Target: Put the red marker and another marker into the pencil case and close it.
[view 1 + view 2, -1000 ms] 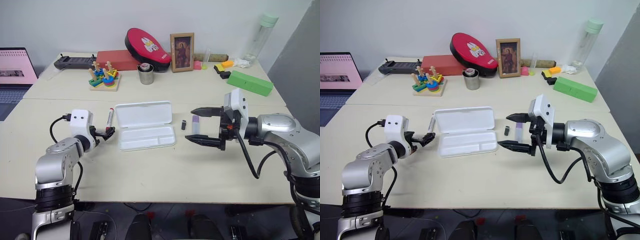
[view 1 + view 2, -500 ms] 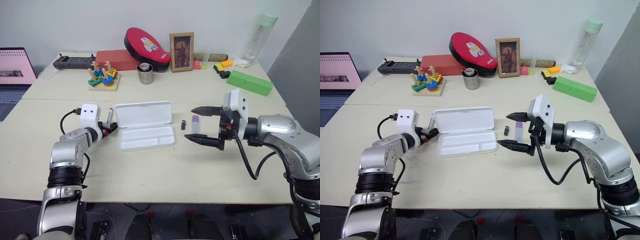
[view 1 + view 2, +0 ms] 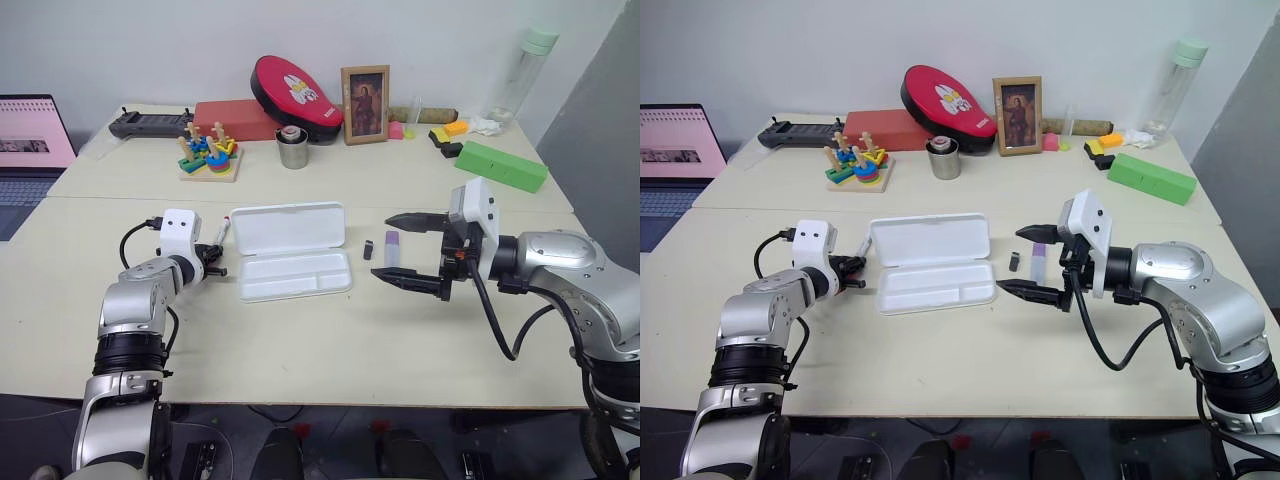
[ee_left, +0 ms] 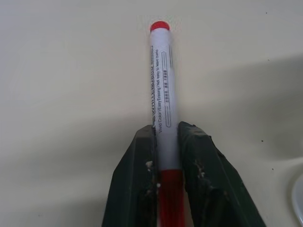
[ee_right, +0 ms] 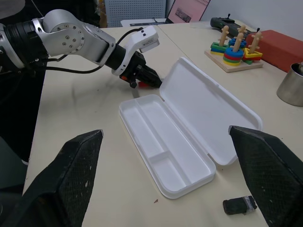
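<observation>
- Left gripper (image 4: 165, 156) clamped on the red marker (image 4: 162, 85), low over the table just left of the pencil case (image 3: 290, 255).
- Case open, compartments empty — nothing stowed.
- Purple marker (image 3: 391, 248) lies right of the case; right gripper (image 3: 410, 252) spread wide beside it.
- Left: both markers in, lid shut.

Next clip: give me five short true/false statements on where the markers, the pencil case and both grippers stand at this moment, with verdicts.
1. The left gripper is shut on the red marker. True.
2. The pencil case is closed. False: its lid lies open.
3. The purple-capped marker lies inside the case. False: it lies on the table, beside the case.
4. The right gripper is open and holds nothing. True.
5. The red marker lies in a compartment of the case. False: it lies on the table, outside the case.
</observation>
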{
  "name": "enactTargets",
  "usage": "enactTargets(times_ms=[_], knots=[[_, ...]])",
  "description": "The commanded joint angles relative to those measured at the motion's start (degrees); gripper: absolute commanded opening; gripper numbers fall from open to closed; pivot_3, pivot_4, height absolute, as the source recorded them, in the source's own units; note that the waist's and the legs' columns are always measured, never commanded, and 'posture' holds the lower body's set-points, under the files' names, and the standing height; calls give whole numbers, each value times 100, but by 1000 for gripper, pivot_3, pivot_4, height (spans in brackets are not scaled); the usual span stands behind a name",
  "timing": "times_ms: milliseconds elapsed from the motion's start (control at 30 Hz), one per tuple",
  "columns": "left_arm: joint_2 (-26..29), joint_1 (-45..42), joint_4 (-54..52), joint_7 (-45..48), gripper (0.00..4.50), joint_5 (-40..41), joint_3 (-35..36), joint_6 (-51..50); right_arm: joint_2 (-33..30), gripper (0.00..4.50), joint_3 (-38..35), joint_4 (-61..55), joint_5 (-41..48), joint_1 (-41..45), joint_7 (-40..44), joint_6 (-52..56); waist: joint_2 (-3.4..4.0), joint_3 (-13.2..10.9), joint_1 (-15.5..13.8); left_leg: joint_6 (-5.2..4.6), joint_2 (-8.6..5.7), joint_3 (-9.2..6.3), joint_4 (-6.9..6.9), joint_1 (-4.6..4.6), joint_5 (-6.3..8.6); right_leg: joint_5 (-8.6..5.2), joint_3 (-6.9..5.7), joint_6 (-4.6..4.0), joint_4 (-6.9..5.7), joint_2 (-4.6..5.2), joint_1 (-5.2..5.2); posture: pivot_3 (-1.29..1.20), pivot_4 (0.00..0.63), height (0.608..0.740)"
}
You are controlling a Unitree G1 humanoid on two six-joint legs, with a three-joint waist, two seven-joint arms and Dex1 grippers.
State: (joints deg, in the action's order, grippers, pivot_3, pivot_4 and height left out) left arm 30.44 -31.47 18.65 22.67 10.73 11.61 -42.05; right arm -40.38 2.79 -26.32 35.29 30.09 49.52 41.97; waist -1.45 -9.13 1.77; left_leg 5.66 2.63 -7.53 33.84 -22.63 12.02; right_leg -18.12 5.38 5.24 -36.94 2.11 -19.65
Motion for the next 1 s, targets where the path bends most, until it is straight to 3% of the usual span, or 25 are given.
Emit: enactTargets(times_ms=[33, 133, 300, 400, 467, 533, 633, 733, 867, 1000], knots=[[74, 100, -192, -39, 432, 24, 70, -64, -44, 4500, -210, -150, 73, 44, -16, -56, 0, 0, 1, 0, 0, 0, 0, 0, 0, 0, 0, 0, 0, 0, 0, 0, 150, 740], [80, 172, -369, -181, 432, 76, 280, 58, -40, 4500, -224, -134, 75, 52, -13, -66, 0, 0, 5, 0, 0, 0, 0, 0, 0, 0, 1, 0, 1, 0, 0, 0, 150, 740], [3, -6, -936, -520, 432, 499, 1252, 1366, -57, 4500, -273, -92, 89, 78, 25, -75, -5, -1, -1, 0, 2, -2, -1, -9, 0, 0, -2, 0, 1, 0, -9, 0, 150, 740], [259, -125, -1707, 164, 432, 1258, 1574, 1409, -47, 4500, -342, -65, 150, 121, 62, -60, -5, -1, -2, 1, 2, -1, 0, -12, 0, 0, -2, 0, 2, 1, -9, 0, 150, 740], [547, -90, -2185, 881, 432, 1614, 1403, 1294, -40, 4500, -372, -44, 190, 159, 83, -47, -3, -2, -6, 2, 2, -1, -1, -14, 0, 0, -3, 0, 5, 1, -9, 0, 150, 740], [1009, 123, -2710, 1982, 432, 2023, 781, 873, -70, 4500, -416, 39, 195, 225, 114, -61, -2, -3, -8, 3, 1, 0, -2, -13, 1, 0, -2, -1, 7, 2, -7, 0, 150, 740], [1733, 221, -2783, 3099, 432, 1640, -294, 997, -166, 4500, -508, 186, 155, 325, 133, -123, 18, -13, -9, 6, -2, 3, -1, -6, 3, 0, 0, -1, 9, 4, 1, 0, 150, 740], [2122, 55, -2530, 3893, 432, 1388, -1025, 1130, -255, 4500, -596, 201, 152, 327, 126, -160, 27, -19, 9, 4, -1, 7, -4, -1, 3, -1, 5, -1, 6, 0, -3, 0, 150, 740], [2275, -267, -1829, 4518, 432, 719, -1776, 1764, -293, 4500, -704, 57, 145, 197, -27, -135, 27, -19, 31, 3, 3, 11, -7, -5, 3, -2, 10, -1, 6, -2, -14, 0, 150, 740], [2066, -798, -938, 4855, 432, 73, -2314, 2600, -308, 4500, -854, -196, 222, 11, -238, -38, 26, -18, 10, 3, 3, 12, -9, -21, 3, -2, 11, -2, 5, -2, -31, 0, 150, 740]])
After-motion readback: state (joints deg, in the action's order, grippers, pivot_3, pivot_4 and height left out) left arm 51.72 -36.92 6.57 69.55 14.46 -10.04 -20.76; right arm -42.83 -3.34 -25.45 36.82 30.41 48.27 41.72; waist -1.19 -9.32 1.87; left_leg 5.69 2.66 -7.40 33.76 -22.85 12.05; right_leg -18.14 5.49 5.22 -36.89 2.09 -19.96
